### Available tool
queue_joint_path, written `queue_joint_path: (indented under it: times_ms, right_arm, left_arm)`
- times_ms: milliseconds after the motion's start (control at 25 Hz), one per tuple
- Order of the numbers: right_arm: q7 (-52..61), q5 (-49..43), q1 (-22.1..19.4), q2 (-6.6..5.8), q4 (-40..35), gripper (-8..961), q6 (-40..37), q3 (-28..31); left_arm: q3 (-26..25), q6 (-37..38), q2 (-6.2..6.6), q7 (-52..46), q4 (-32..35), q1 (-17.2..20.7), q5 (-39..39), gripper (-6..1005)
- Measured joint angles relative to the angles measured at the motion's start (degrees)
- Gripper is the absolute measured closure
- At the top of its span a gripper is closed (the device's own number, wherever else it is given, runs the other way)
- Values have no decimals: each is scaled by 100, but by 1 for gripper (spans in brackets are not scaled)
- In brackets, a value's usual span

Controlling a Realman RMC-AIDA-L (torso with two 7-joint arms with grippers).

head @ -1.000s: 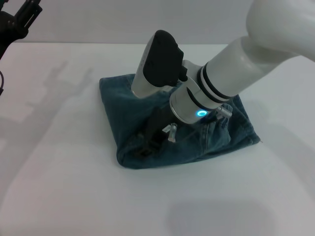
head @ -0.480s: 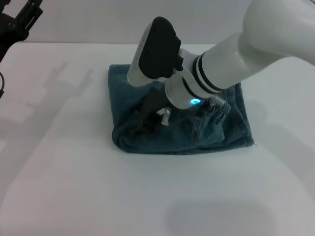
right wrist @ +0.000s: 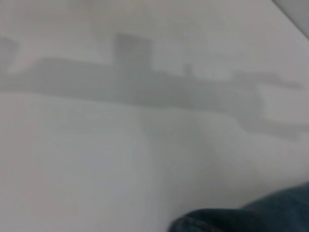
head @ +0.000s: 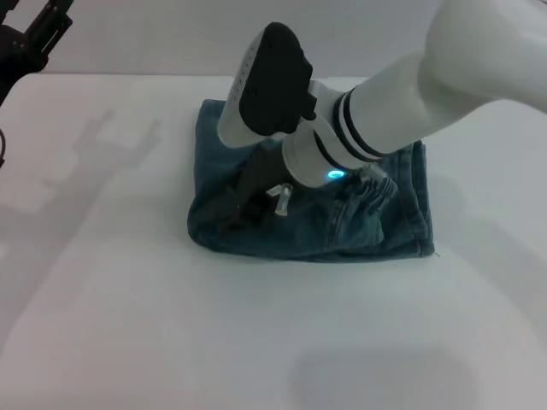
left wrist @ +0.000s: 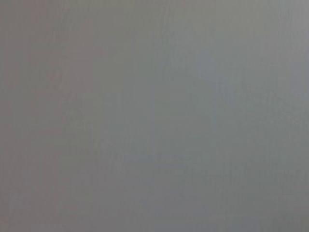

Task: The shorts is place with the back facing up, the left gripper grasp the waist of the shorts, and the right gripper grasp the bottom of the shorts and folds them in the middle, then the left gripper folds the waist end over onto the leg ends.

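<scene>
Since the earlier head frames, the shorts have been dragged toward the far side of the table and squared up, and the right gripper has been carried the same way with them.

Head view: the shorts are seen already doubled over into a compact blue bundle, with the right gripper pressed down into the cloth near the bundle's left edge. Its jaws are buried in folds, so whether cloth is pinched or only pushed cannot be told. The gathered waist is seen bunched just behind the jaws, toward the right wrist. The left gripper is parked well away from the bundle, at the far left corner, and is cut off by the frame edge; its jaw state cannot be told. For the step to be done well, the layers should be kept flat under the jaws, the drag kept low and slow, and edges lined up before anything is let go.

Left wrist view: only flat grey is shown; nothing can be made out.

Right wrist view: bare table with arm shadows is shown, and a sliver of the shorts at one corner. No fingers are shown. Leg hems and print are hidden in every view.
</scene>
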Motion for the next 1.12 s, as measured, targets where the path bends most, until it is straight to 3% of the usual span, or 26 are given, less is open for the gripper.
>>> queue_joint_path:
  times_ms: [160,200,240,400,680,800,840,880,1000,1120]
  right_arm:
    - [-25,7,-508,-42,-1004,425,-787,154]
    - [-105,79,-734,-46,-1438,425,-1290,376]
    - [-105,79,-734,-46,-1438,425,-1290,376]
    - [-660,1007,-1085,-81,-1880,425,-2569,1123]
    - [-2198,2531,-1772,-106,-1939,426,-4326,2640]
    - [-3068,3133,-2321,-91,-1950,426,-4436,3084]
    - [-3669,3462,-2681,-81,-1921,426,-4284,3309]
    - [-3669,3462,-2681,-81,-1921,426,-4284,3309]
    - [-4545,4054,-3186,-68,-1703,426,-3777,3614]
    - [-5770,5138,-3480,-63,-982,426,-3288,3895]
  left_arm:
    - [-33,-25,9,18,0,9,0,157]
    - [-36,-42,10,30,0,10,0,157]
    - [-43,-59,10,39,0,11,0,157]
    - [-111,-127,6,45,0,6,0,157]
    - [-118,-201,2,74,0,-36,0,157]
    - [-118,-226,1,141,-28,-40,0,157]
    - [-119,-230,0,168,-42,-41,0,157]
    - [-119,-234,-4,197,-54,-43,0,157]
    - [-118,-235,-16,255,-90,-28,0,157]
    - [-120,-234,-16,369,-189,-24,-7,157]
